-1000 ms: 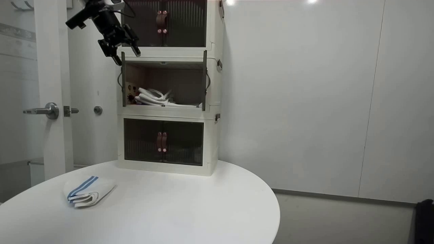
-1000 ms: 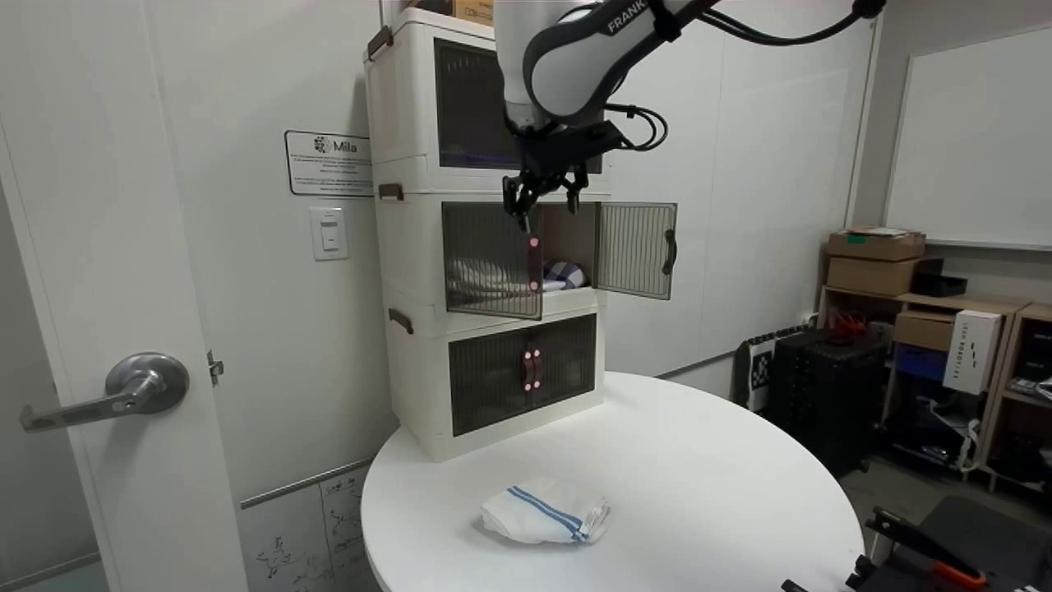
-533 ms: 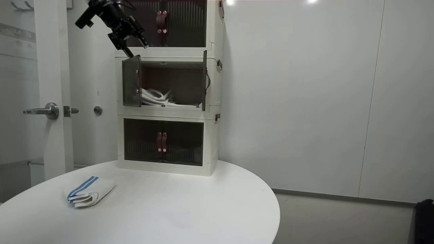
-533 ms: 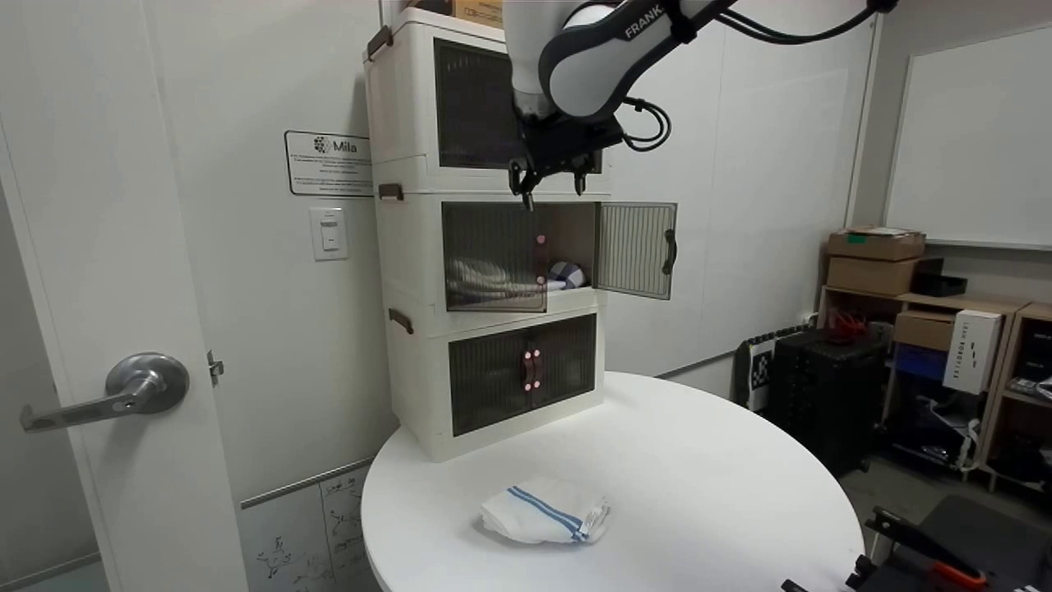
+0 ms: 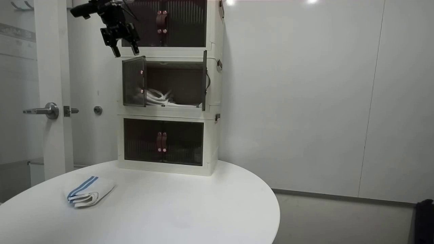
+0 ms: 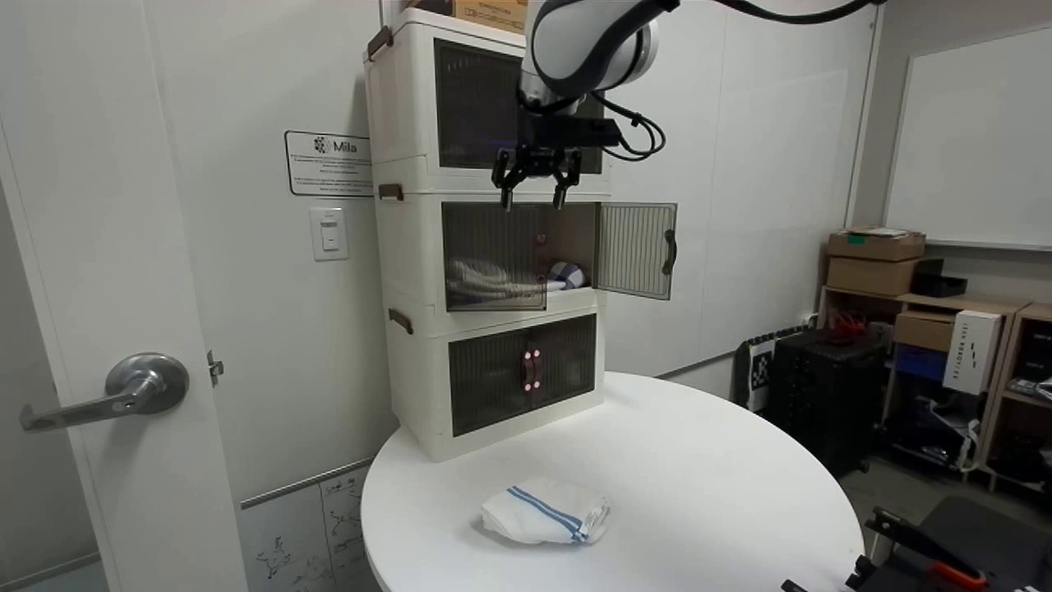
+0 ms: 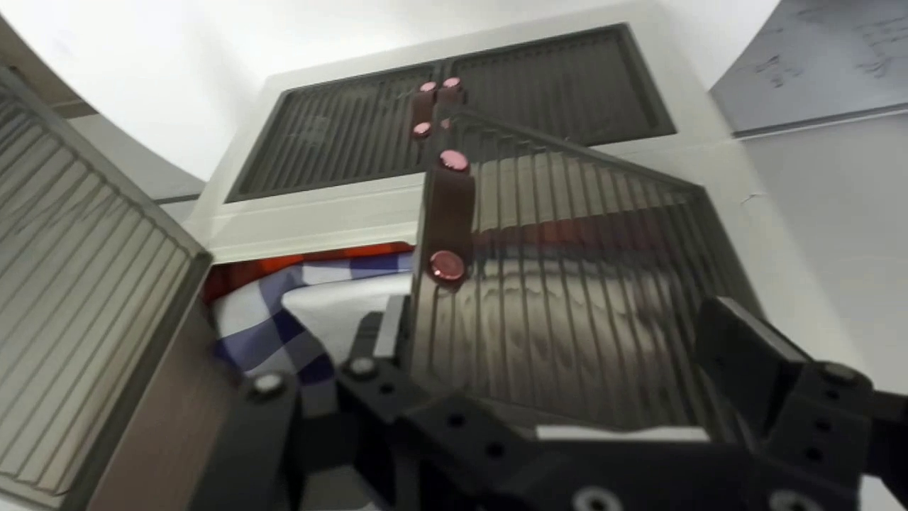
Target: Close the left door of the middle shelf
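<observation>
The left door of the middle shelf, a ribbed see-through panel with a dark edge, stands partly open in both exterior views (image 5: 134, 82) (image 6: 493, 256). In the wrist view the left door (image 7: 567, 298) fills the middle, its brown handle with pink studs at its free edge. The middle shelf's white frame (image 5: 169, 112) shows cloths inside; its frame also shows in the wrist view (image 7: 312, 227). My gripper (image 5: 126, 53) is open and empty, just above the door's top edge in an exterior view; it also shows pointing down there (image 6: 533, 205). Contact with the door cannot be told.
The right door (image 5: 204, 81) of the middle shelf stands wide open, also in an exterior view (image 6: 637, 249) and the wrist view (image 7: 92, 298). The top and bottom tiers' doors are shut. A folded white towel (image 6: 546, 511) lies on the round white table (image 6: 707, 485).
The left door has swung inward from standing straight out to partly open. My gripper moved right with it, then back left, and has turned to point more straight down.
</observation>
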